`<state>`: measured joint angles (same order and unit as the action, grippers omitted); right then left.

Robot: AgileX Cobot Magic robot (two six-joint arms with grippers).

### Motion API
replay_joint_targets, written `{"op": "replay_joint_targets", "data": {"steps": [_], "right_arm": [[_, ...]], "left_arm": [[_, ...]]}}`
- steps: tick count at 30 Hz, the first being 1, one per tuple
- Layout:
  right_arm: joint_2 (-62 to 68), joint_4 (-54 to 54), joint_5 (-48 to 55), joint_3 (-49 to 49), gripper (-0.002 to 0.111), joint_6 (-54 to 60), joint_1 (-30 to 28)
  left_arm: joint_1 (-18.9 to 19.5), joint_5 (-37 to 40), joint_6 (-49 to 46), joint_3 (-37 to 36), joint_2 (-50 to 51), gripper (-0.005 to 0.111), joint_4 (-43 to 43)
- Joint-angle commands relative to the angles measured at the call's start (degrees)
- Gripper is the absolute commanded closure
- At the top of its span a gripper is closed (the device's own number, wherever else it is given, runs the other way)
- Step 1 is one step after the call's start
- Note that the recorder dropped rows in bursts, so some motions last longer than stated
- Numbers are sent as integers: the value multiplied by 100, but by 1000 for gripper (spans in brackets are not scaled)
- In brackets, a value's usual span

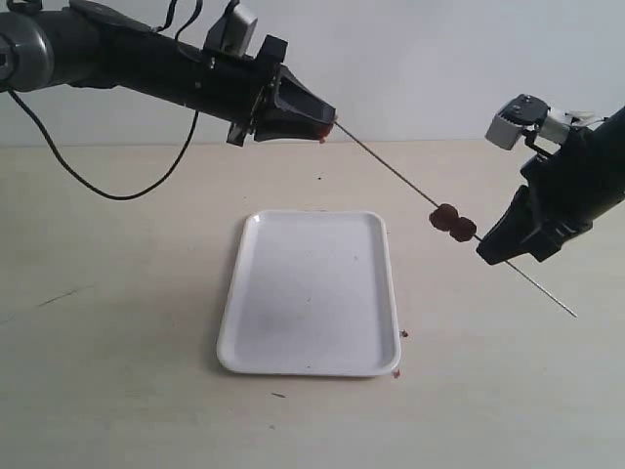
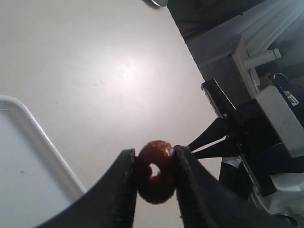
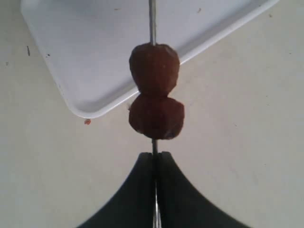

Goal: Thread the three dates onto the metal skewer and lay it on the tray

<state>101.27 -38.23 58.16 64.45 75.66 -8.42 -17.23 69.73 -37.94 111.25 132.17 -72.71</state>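
The left end effector [image 1: 324,125] pinches one pierced date [image 2: 154,185] at the tip of the metal skewer [image 1: 391,166]. The right end effector [image 3: 154,159] is clamped on the skewer, with two dates [image 3: 156,116] threaded just beyond its fingertips. The tray [image 1: 293,293] lies on the tabletop [image 1: 117,371] below, between both.

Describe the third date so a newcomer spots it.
Past the white tray's far edge hangs the left gripper. The third date is pinched in its jaws at the skewer's raised tip; the other two touch, lower down by the right gripper.
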Motion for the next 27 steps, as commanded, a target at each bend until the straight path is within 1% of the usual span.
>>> {"op": "replay_joint_targets", "data": {"steps": [1, 12, 24, 27], "right_arm": [[-49, -82, 36, -7, 108, 12, -23], [-49, -82, 257, -7, 108, 34, -23], [-49, -342, 293, -7, 108, 271, -23], [-49, -354, 293, -7, 108, 271, -23]], "left_arm": [[-52, 24, 26, 14, -69, 77, -120], [-60, 24, 61, 14, -69, 77, -144], [-392, 24, 61, 14, -60, 77, -144], [-413, 24, 61, 14, -60, 77, -108]]}}
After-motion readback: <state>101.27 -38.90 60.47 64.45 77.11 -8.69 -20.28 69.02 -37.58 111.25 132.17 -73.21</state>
